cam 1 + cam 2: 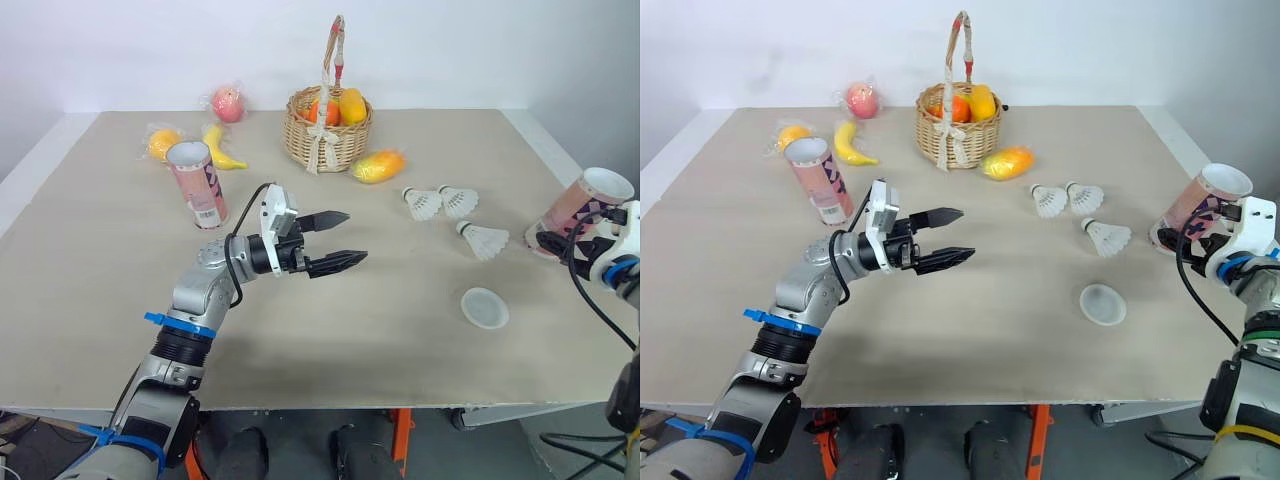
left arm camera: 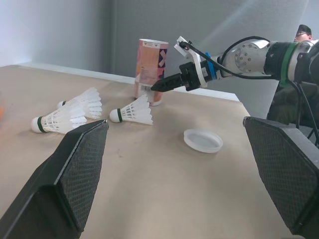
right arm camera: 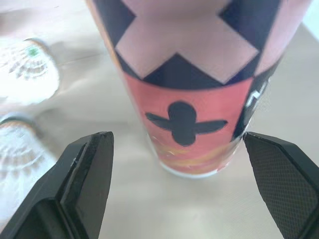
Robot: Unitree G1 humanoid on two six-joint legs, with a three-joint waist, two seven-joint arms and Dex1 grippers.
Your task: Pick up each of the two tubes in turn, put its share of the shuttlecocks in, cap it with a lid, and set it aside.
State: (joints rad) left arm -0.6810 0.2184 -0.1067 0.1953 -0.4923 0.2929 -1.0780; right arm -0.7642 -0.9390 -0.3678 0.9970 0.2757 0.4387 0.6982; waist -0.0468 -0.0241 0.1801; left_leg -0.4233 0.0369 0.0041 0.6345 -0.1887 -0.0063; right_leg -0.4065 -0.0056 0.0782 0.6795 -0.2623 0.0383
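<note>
Right hand [image 2: 160,85], fingers apart, aiming low at tube [image 3: 184,74] just ahead. Needing centring and gentle squeezing, since tipping looks likely. Left hand [image 1: 340,240] hovering, fingers apart.

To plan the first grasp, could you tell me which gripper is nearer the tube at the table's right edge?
Right. The right gripper is open just in front of the base of that tube. The left gripper is open over the middle of the table, well away from it.

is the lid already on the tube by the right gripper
Yes, the tube by the right gripper has a lid on, and another lid lies flat on the table apart from it.
</note>
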